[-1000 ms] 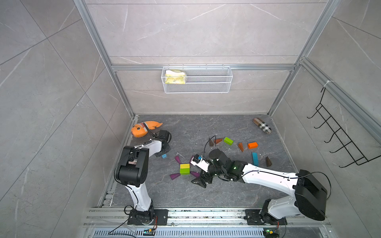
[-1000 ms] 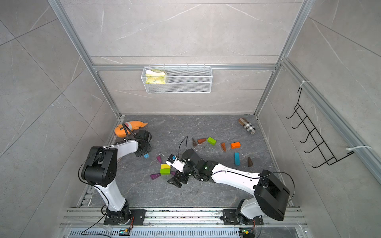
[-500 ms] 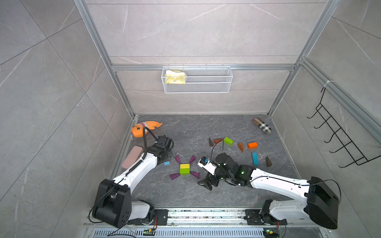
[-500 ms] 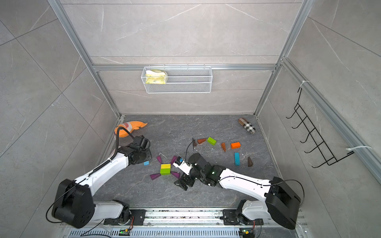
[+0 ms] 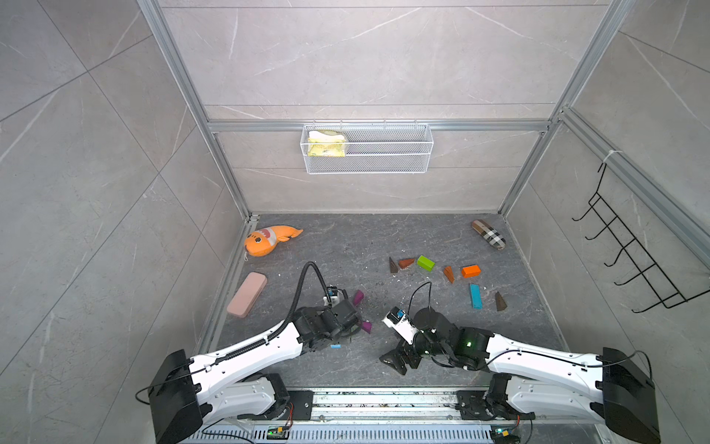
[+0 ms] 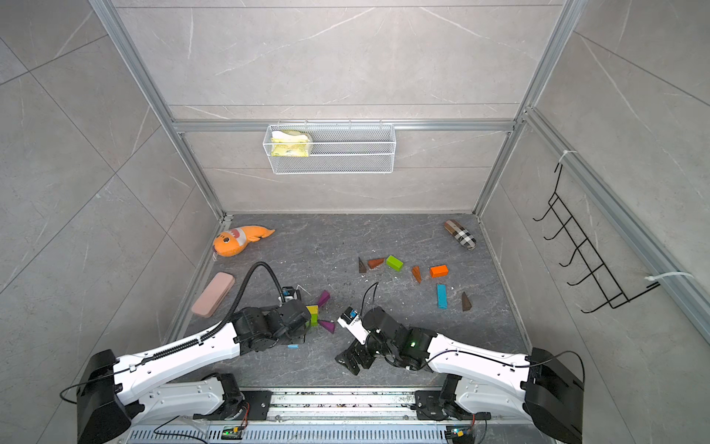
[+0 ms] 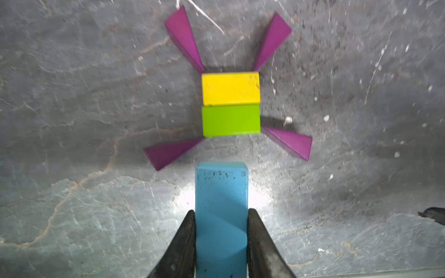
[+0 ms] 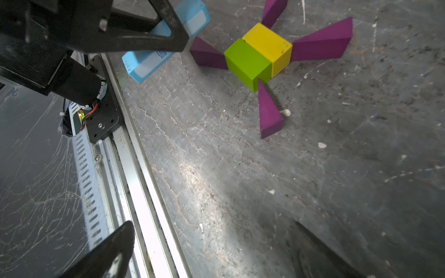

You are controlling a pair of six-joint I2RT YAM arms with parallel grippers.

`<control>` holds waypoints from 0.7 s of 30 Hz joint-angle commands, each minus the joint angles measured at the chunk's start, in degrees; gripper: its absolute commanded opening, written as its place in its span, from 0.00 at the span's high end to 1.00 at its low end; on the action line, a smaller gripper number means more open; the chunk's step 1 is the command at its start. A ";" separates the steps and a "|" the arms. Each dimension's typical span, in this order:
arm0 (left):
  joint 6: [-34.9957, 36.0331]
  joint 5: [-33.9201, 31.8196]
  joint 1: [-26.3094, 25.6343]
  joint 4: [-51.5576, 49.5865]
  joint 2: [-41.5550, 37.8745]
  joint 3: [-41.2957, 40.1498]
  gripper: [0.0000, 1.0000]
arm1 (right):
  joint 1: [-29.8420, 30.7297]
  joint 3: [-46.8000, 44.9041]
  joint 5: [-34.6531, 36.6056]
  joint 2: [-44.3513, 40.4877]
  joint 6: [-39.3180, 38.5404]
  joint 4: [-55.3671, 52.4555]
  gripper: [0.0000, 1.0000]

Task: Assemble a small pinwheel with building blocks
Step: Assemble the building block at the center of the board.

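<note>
Top views: wire basket [image 5: 388, 163] on the back wall holds one yellow-white packet [image 5: 326, 144] at one end. The pinwheel [image 6: 313, 313] sits front-centre on the counter [image 5: 345, 246], mostly under the left arm. In a top view only slivers of yellow brick [image 6: 312, 308] and green brick [image 6: 314, 319], two purple wedges [image 6: 324, 298] and one end of the held light-blue bar [image 5: 335, 346] show. A spare bar [image 5: 475, 296] lies flat further back, long axis front-to-back. Left wrist: left gripper [image 7: 221, 211] jaws clamped on the light-blue bar's long sides, bar axis in line with the jaws, free end aimed at the green brick, small gap between. Yellow butts green; four wedges fan from the corners, thin tips inward. Gripped end cut off by the frame, slight blur, can't tell if the bar touches the counter. Right wrist: right gripper [image 8: 212, 226] jaws wide apart, empty, over counter by the front rail [image 8: 134, 183]; fingertips partly in frame, one wedge cropped, the left gripper's finger [image 8: 144, 44] covers the bar's middle.
</note>
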 commanded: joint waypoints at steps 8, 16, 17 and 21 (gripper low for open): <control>-7.00 -3.06 -5.30 3.59 6.98 -2.13 0.84 | 2.17 -5.35 4.40 -9.12 5.15 -2.22 0.00; -7.01 -2.18 -5.29 13.22 11.57 -6.76 0.83 | 2.22 -6.88 4.08 -9.04 5.62 -1.13 0.00; -7.05 -2.19 -5.24 14.08 12.32 -6.98 0.83 | 2.22 -6.88 3.77 -8.76 5.49 -0.81 0.00; -8.14 -2.13 -5.26 16.47 14.26 -7.73 0.83 | 2.19 -7.49 3.63 -9.13 5.28 0.08 0.01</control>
